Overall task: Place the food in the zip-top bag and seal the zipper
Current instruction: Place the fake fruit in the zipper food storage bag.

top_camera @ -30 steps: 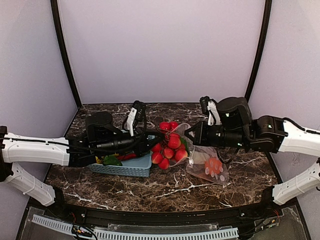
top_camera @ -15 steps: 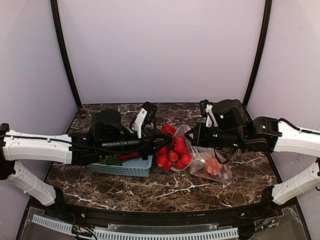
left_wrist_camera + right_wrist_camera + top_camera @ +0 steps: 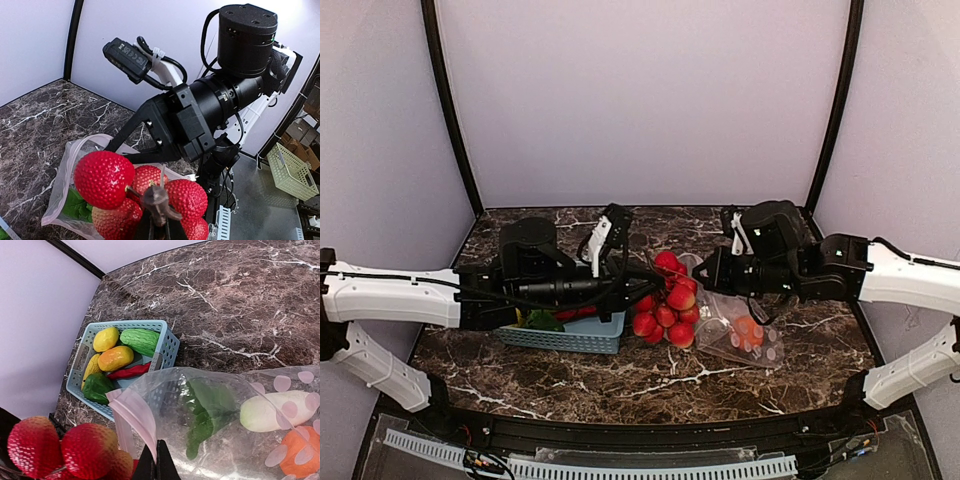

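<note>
Carrying strawberry cluster point(image 3: 667, 298) to zip-top bag point(image 3: 748, 332) — loading under way.
Left pincer point(image 3: 156, 226) clenched on the cluster's stem, now closer to the bag mouth than a second ago. Right pincer point(image 3: 157, 464) clamps the mouth lip; the bag lies on desk point(image 3: 620, 382). Remaining food waits in basket point(image 3: 575, 343). The zipper is indistinct — pincer tips cropped.
</note>
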Controlling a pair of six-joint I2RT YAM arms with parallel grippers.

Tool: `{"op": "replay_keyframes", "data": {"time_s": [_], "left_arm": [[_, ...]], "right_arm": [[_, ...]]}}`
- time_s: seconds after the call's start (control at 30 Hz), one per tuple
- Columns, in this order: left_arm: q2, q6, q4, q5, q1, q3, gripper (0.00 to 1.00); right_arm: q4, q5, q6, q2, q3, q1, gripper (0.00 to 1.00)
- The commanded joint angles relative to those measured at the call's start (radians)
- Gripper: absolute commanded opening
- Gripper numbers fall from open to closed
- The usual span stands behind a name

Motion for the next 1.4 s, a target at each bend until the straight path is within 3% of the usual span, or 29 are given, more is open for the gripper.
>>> {"op": "replay_keyframes", "data": {"time_s": [0.0,0.13,0.5,0.63,0.97,1.37], "left_arm": [[0.025,0.005,-0.032,-0.009,-0.005,0.043,0.01],[0.079,0.006,-0.092,-0.075,-0.005,0.095,0.01],[0.214,0.011,-0.03,-0.18,-0.005,0.213,0.01],[0.231,-0.001,0.105,-0.215,-0.005,0.193,0.01],[0.187,0.011,0.269,-0.301,-0.005,0.137,0.01],[0.213,-0.06,0.441,-0.284,-0.005,0.11,0.01]], "right_arm": [[0.095,-0.056,-0.038,-0.028,-0.031,-0.008,0.0],[0.183,-0.143,-0.099,-0.048,-0.066,-0.007,0.0],[0.245,-0.25,-0.146,-0.095,-0.088,0.005,0.0],[0.245,-0.275,-0.145,-0.092,-0.084,0.004,0.0],[0.175,-0.226,-0.051,-0.101,-0.087,0.005,0.0],[0.218,-0.227,0.041,-0.13,-0.087,0.005,0.0]]}}
